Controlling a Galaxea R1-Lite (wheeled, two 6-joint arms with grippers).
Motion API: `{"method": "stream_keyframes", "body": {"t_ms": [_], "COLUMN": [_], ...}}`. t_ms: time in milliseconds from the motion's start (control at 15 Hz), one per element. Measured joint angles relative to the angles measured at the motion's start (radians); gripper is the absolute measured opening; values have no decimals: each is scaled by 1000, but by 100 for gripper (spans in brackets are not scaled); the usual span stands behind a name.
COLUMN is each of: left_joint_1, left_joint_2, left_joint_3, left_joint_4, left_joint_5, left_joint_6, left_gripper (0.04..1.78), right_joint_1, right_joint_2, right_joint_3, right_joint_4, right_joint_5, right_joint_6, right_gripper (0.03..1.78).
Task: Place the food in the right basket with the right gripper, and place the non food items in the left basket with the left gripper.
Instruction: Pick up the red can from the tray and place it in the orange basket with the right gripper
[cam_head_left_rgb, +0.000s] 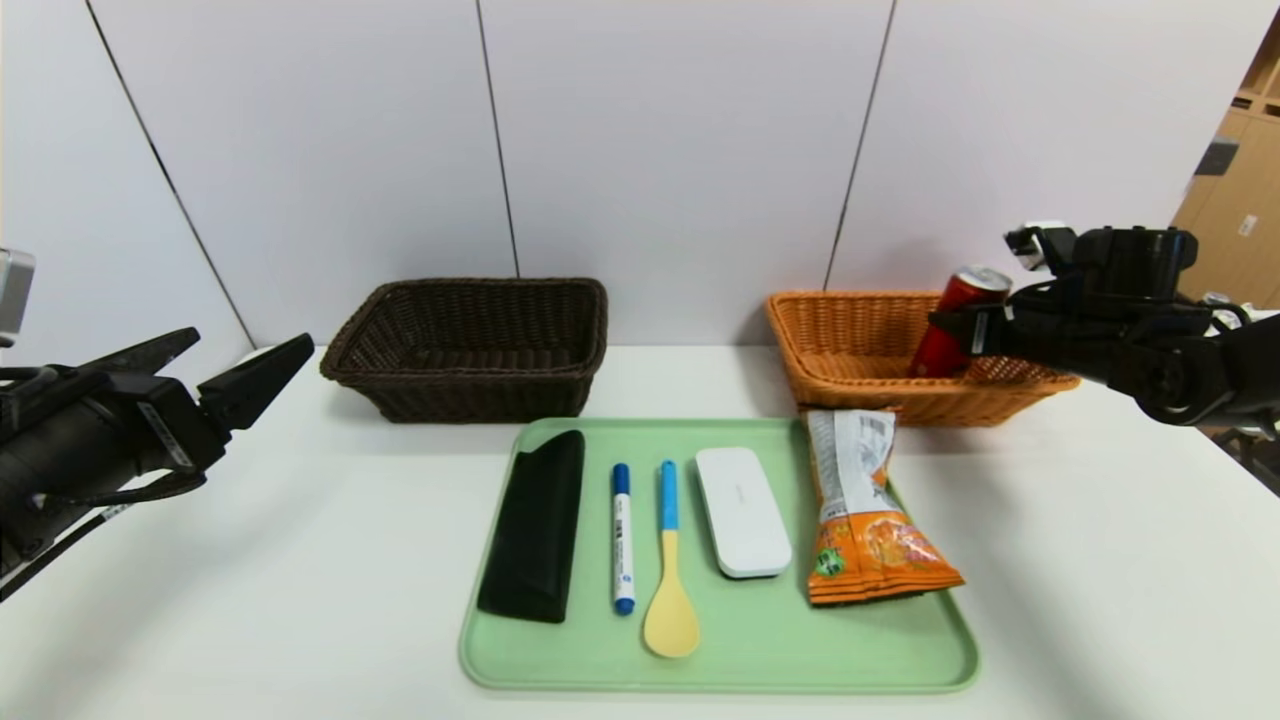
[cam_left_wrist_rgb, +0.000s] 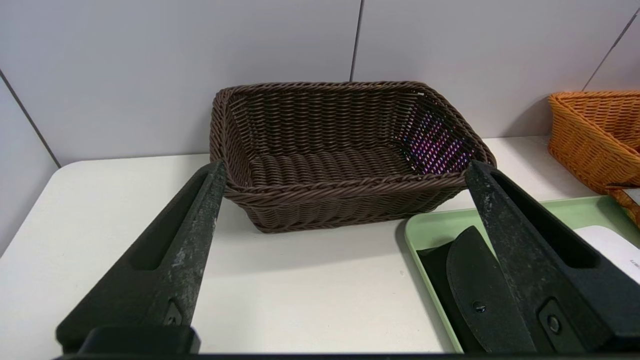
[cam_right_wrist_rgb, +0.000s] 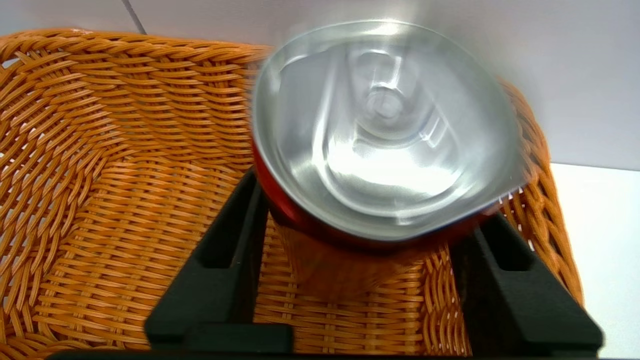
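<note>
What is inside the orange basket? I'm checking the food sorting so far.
Only the red soda can, tilted, between the right gripper's open fingers. The basket's floor beneath the can is bare.

Red soda can (cam_head_left_rgb: 955, 325) tilted inside orange basket (cam_head_left_rgb: 850, 350); snack bag (cam_head_left_rgb: 865, 510) on tray.
</note>
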Motion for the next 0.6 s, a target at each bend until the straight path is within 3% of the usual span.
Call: {"method": "stream_keyframes", "body": {"t_ms": [400,600], "left_joint_1": [0,0], "left_joint_2": [-7,-14], "left_joint_3": [0,0], "left_joint_4": [-1,0], "left_joint_5": [0,0], "left_joint_6": [0,0], "left_gripper": [169,169], "right_joint_1": [-1,-1], "right_joint_2": [3,-48], "right_joint_3": [4,34], "right_joint_4": [-24,21], "right_joint_5": [-24,-35], "right_joint_6": [0,-10], "right_gripper": [143,152]}}
